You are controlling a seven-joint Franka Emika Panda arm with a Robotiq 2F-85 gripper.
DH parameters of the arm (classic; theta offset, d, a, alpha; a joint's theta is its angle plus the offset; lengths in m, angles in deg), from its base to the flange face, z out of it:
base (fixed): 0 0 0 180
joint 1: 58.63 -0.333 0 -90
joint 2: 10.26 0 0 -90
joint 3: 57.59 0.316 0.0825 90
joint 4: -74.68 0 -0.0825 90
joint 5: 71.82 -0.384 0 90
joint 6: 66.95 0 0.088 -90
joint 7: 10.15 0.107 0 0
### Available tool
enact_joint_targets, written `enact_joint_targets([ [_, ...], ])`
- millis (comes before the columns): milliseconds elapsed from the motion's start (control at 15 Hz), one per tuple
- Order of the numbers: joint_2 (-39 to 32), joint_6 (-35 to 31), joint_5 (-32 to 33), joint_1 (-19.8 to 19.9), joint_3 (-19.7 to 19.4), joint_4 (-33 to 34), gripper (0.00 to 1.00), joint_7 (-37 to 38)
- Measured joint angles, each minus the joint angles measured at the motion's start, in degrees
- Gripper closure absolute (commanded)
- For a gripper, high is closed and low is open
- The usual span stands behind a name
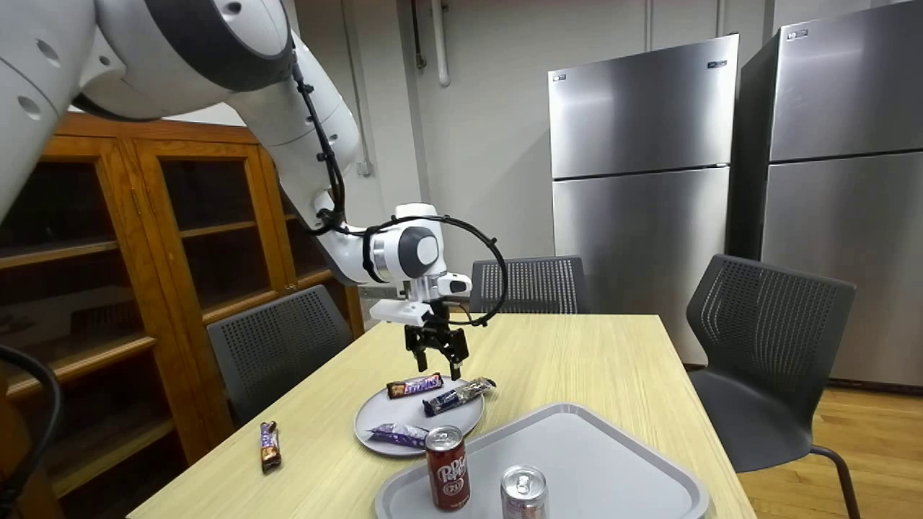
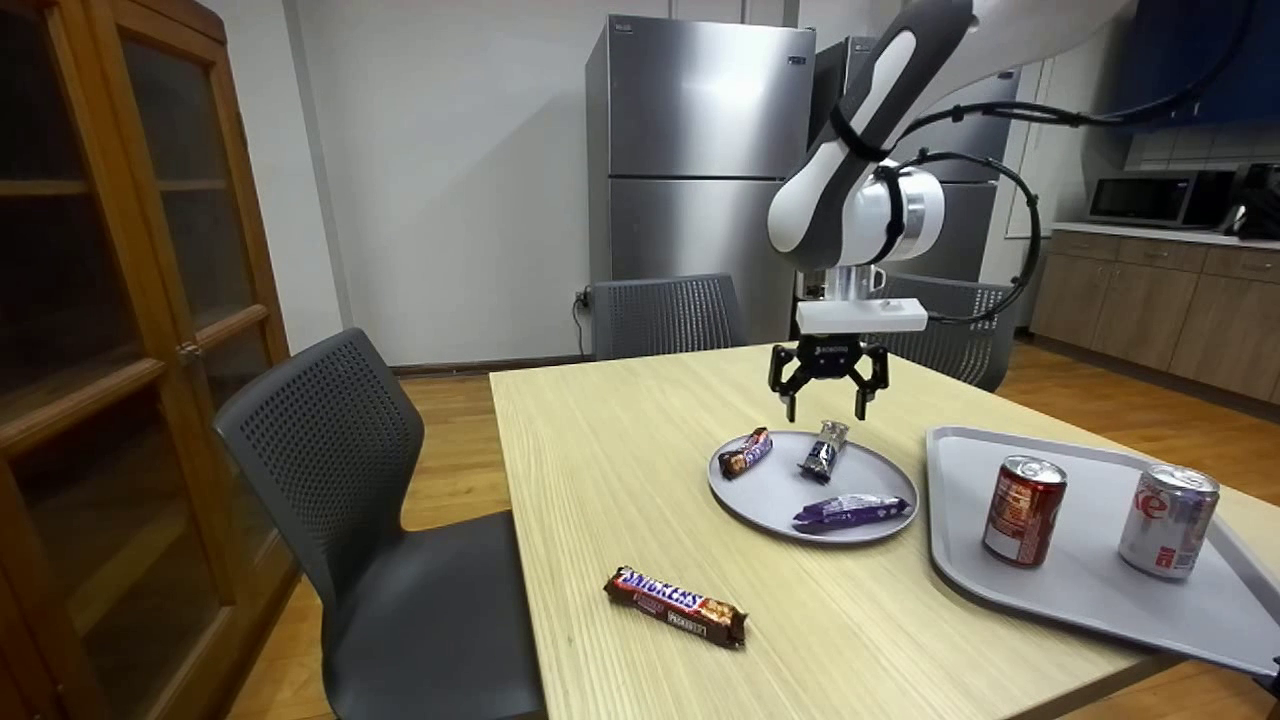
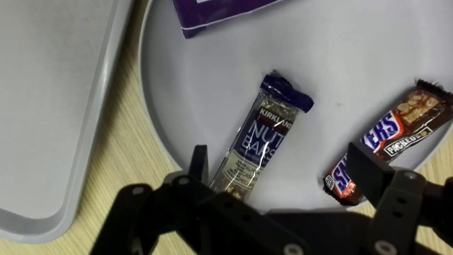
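In an exterior view, a loose Snickers [image 2: 675, 606] lies nearest. Beyond, a plate [image 2: 765, 502] carries a purple packet [image 2: 850, 512] at four o'clock, a second Snickers [image 2: 746, 455] at ten, a nut bar [image 2: 823, 454] at twelve. Above it hangs the end effector [image 2: 826, 407], spread wide, empty. Lowering could pin the second Snickers: in wrist view, one finger [image 3: 368, 171] overlaps it.
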Motion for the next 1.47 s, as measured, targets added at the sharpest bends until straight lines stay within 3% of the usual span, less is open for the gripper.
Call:
enact_joint_targets([
  [667,-9.7,0.1,-1.8,0.5,-0.2,9.9,0.0,0.6],
  [1333,-12.1,0.2,-2.0,0.6,-1.4,11.6,0.0,1.5],
  [1400,-12.1,0.2,-2.0,0.6,-1.5,11.7,0.25,1.6],
  [1467,-12.1,0.3,-2.0,0.7,-1.5,11.7,0.26,1.6],
])
